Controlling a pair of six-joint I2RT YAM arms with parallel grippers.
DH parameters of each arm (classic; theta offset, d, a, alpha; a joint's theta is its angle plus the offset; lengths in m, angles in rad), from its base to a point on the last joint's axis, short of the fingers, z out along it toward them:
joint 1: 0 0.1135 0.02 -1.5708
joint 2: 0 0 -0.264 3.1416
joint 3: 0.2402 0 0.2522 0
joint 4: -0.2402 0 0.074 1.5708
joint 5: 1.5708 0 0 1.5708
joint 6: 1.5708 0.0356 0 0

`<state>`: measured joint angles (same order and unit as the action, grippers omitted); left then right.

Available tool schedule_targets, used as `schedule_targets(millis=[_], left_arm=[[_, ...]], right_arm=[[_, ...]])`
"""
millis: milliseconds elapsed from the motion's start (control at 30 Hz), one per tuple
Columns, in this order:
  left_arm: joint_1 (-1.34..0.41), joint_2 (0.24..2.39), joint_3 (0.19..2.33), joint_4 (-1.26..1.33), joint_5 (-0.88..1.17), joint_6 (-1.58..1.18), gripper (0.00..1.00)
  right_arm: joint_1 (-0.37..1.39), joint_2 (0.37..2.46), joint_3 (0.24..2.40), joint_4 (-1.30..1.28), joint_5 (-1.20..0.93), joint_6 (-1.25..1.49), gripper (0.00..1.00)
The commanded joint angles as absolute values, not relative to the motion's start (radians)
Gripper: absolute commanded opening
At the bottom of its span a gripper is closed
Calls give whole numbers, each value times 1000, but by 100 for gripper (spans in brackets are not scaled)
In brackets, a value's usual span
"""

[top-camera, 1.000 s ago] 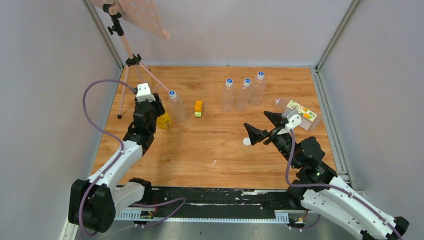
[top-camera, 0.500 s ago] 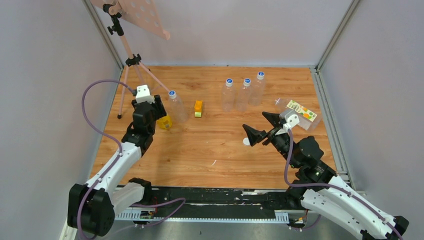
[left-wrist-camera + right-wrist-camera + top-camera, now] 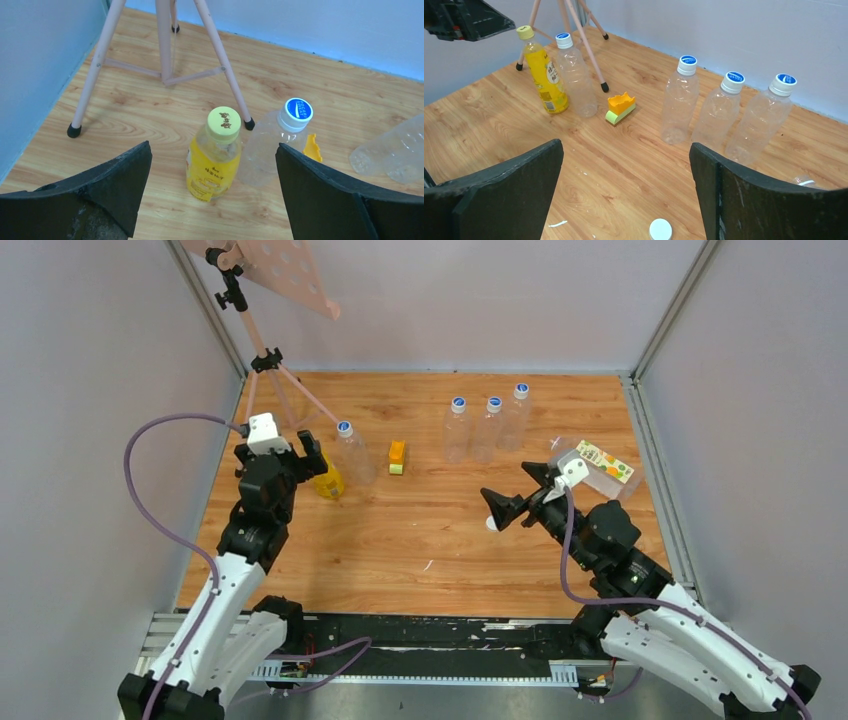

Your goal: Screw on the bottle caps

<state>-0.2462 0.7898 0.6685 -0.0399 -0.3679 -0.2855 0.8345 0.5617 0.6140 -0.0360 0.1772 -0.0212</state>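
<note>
Pink tripod legs stand at the far left of the wooden surface. The left pincer is spread wide and empty, near the upright slim yellow plastic bottle, which wears its yellow cap. Just beside it stands a slim clear bottle with a blue cap. A small orange-and-green block and three capped clear bottles follow. The round white screw cap lies loose beneath the right pincer, also wide apart and empty. The wider labelled bottle lies on its side, its neck pointing left. Pale grey walls enclose everything.
</note>
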Motion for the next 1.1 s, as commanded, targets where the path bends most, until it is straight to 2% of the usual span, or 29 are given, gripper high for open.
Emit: schedule_targets(millis=[0, 200, 400, 533, 667, 900, 1067], left_arm=[[-239, 711, 731, -142, -342, -259, 100], [-239, 586, 718, -209, -281, -180, 100], [-271, 430, 633, -198, -89, -60, 100], [-302, 363, 594, -190, -74, -32, 100], [-342, 311, 569, -192, -75, -7, 100], [-381, 241, 567, -212, -72, -3, 100], [-400, 211, 562, -211, -79, -1, 100]], right_arm=[[828, 617, 736, -115, 252, -35, 100], [689, 855, 934, -337, 383, 22, 100], [308, 1089, 1110, -445, 207, 214, 100], [64, 1248, 1210, -443, 56, 304, 100], [-121, 1441, 1316, -439, -54, 280, 100], [-273, 1710, 1510, -548, -239, 166, 100], [-326, 1784, 1490, -603, -337, 116, 99]])
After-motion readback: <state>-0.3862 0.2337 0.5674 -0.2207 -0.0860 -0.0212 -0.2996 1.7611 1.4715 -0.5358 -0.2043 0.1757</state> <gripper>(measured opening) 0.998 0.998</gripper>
